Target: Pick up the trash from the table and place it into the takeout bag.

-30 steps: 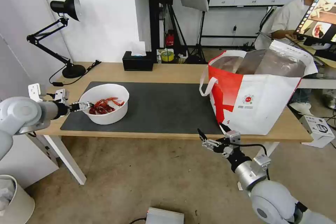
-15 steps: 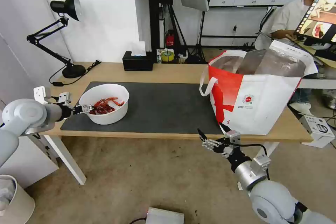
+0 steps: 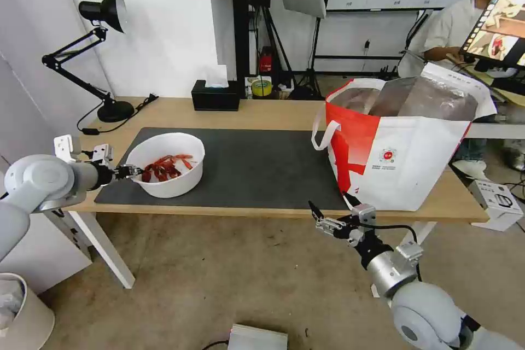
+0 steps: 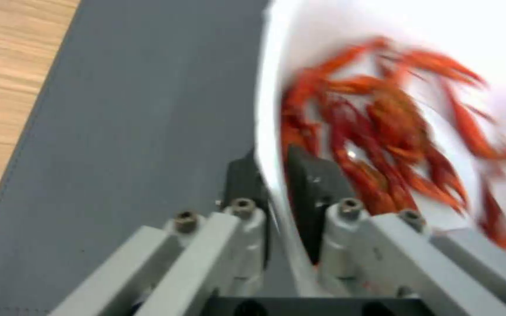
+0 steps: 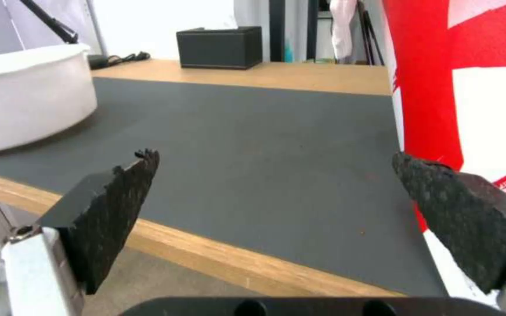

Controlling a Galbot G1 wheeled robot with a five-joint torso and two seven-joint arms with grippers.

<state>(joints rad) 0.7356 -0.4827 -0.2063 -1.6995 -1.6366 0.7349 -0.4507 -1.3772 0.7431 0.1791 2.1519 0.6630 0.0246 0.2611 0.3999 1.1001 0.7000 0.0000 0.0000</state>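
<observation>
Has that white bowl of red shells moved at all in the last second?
Yes. The white bowl of crayfish shells, pinched at its rim by the left gripper, has slid slightly toward the takeout bag, farther from the dark grey mat's left edge.

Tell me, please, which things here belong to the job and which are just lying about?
Job: bowl of shells, gripped at its rim by the left gripper; takeout bag; table.
Lying about: lamp, tissue box, tape roll.
</observation>
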